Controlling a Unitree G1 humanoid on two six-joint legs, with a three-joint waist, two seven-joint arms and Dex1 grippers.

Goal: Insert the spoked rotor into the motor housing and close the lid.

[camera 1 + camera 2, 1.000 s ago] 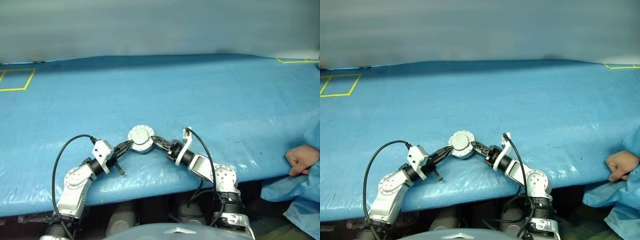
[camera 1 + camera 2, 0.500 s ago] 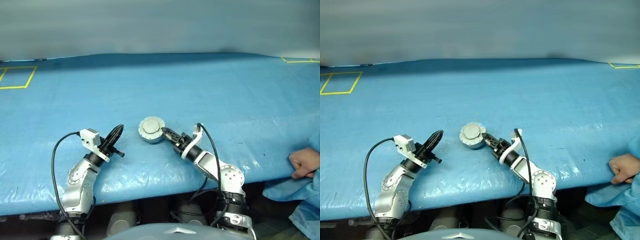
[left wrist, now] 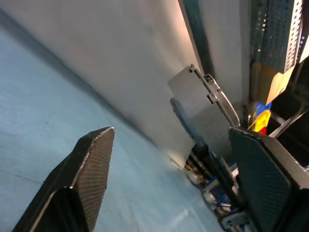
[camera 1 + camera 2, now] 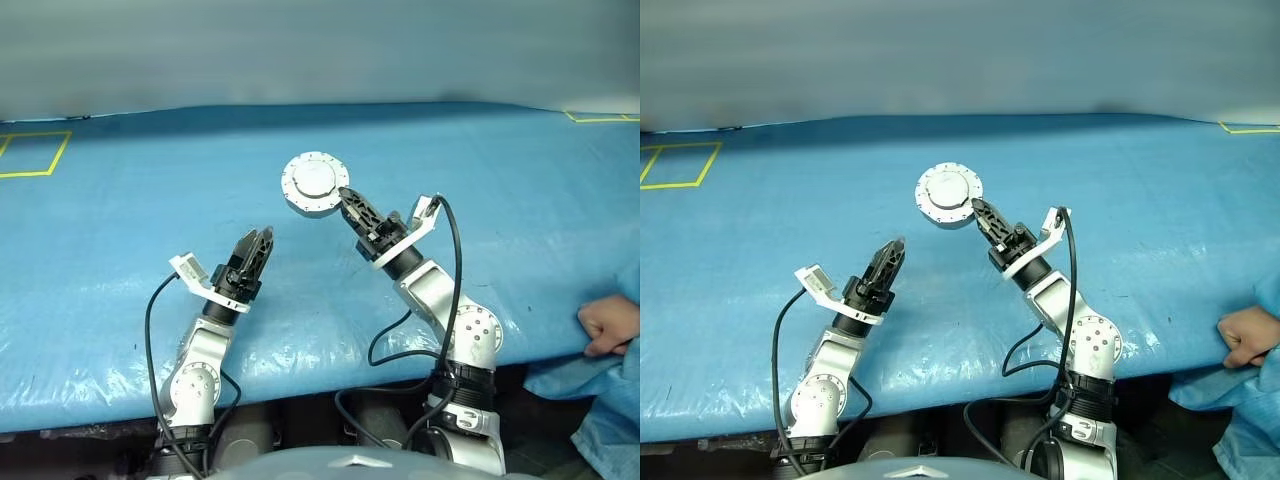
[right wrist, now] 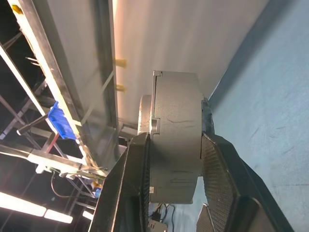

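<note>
Left eye view: your right gripper (image 4: 347, 196) holds the closed motor housing (image 4: 314, 184) up above the desk (image 4: 120, 210).

You see the housing at upper centre of the frame, its lid (image 4: 315, 180) shut and its plain face with the raised circle turned toward the camera. In the right wrist view your right gripper's fingers (image 5: 219, 169) pinch the grey casing by its two flat faces. Your left gripper (image 4: 259, 240) sits lower and left of centre, raised off the blue cover, its fingers (image 3: 89, 169) spread wide on nothing. A person's hand (image 4: 607, 325) rests at the right edge of the frame, on the desk's near edge.
</note>
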